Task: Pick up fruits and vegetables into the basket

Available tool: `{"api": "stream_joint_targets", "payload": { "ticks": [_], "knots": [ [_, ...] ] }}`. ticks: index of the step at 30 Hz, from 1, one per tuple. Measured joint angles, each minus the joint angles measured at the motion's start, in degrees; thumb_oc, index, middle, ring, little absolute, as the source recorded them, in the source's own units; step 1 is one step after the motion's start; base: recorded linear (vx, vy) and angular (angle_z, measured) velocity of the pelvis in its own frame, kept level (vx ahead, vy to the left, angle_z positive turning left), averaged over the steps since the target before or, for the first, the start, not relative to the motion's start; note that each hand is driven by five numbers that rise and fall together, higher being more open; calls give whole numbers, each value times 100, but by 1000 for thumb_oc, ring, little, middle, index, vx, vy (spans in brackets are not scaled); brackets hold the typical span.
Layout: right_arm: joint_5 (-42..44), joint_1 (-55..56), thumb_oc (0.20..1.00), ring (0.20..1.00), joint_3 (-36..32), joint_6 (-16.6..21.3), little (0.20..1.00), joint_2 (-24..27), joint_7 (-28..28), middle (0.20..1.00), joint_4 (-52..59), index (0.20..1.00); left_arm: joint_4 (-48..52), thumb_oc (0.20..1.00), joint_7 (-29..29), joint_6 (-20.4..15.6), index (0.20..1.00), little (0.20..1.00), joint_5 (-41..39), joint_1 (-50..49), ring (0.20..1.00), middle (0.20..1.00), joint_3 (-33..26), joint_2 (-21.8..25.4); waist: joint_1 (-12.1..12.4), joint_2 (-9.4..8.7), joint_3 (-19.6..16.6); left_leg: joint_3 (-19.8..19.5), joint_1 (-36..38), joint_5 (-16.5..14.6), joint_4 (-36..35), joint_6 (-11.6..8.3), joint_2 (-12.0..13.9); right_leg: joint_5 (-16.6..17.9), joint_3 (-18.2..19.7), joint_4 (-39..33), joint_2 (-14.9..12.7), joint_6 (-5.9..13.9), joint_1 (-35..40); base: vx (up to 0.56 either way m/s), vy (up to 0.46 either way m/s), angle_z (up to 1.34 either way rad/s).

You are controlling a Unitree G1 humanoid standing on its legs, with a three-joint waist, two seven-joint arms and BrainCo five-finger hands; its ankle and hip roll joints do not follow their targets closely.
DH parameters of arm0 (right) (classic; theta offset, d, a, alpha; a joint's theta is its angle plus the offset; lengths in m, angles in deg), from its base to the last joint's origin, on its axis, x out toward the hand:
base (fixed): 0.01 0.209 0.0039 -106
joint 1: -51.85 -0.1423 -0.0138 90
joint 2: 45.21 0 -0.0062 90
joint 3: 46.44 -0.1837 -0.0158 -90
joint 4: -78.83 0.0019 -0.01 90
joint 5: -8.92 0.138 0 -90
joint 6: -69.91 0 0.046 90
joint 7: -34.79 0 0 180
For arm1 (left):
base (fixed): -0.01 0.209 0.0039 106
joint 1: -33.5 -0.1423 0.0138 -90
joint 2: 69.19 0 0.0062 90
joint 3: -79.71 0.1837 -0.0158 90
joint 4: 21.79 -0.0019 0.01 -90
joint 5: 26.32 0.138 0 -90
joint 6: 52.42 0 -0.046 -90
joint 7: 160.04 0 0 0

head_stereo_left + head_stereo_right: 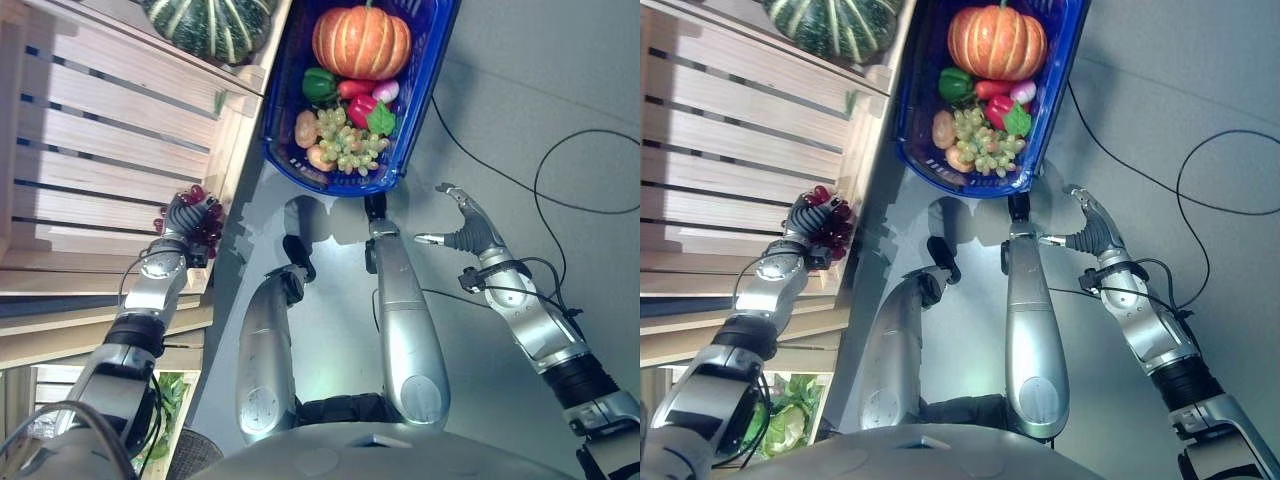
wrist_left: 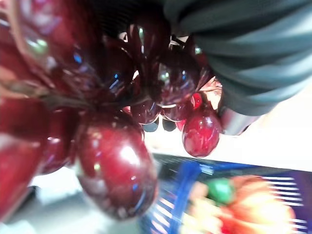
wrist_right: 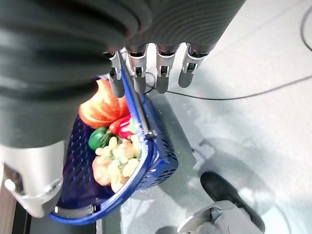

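The step in hand looked to be the carry: the left hand (image 1: pixel 186 222) had a bunch of dark red grapes (image 1: pixel 207 222) in its grip beside the slatted wooden crate (image 1: pixel 90 130), and the blue basket (image 1: pixel 277 150) stood on the floor close to it, right up against the crate's side. To do it well, the bunch needed to travel high enough to clear the crate's edge and the basket's near rim, with the grip kept firm so that no loose berry swung against the wood. It would best be let go low over the open corner of the basket, since the orange pumpkin (image 1: pixel 361 40), green pepper (image 1: pixel 320 85), red pepper (image 1: pixel 360 108) and green grapes (image 1: pixel 347 140) already took up most of the room; a drop from height could have bounced it out.

The left hand's fingers (image 1: pixel 800 213) were curled round the red grapes, the berries bulging out past them on the side towards the basket; in the left wrist view the glossy berries (image 2: pixel 117 165) hung right under the dark cover, with the basket showing beyond them.

The right hand (image 1: pixel 462 228) was held over bare floor, just beside the basket's near corner and touching nothing. Its fingers (image 3: pixel 163 73) were nearly straight and slightly spread, the thumb apart from them, and they held nothing. A striped green squash (image 1: pixel 210 27) rested on the crate, farther from the left fingers than the basket rim.
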Motion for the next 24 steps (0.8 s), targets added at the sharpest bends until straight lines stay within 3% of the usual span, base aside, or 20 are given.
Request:
{"api": "stream_joint_targets", "payload": {
  "ticks": [8,16,24],
  "knots": [
    [-507,-20,1000,1000,23,-132,1000,-40,-214,1000,230,1000,1132,200,-401,-39,200,200,-245,-460,200,200,-5,-189,186,0,0,-120,379,70,-175,-9,-23,-2,-135,-168,-24,2,457,4,-20,8],
    [-929,-88,1000,1000,227,-253,1000,-67,-487,1000,309,1000,2078,200,-693,244,200,200,-768,-575,200,200,-175,-184,364,4,0,-206,885,169,-398,-28,-63,15,-249,-316,-52,-6,999,-28,-32,6],
    [-1573,-833,1000,1000,816,-189,1000,-170,-1016,1000,432,1000,2796,200,-1337,618,200,200,-992,-408,200,200,-265,-142,574,7,0,-373,1432,283,-679,-45,-82,18,-450,-581,-84,-1,1649,17,-51,10]
  ]
}}
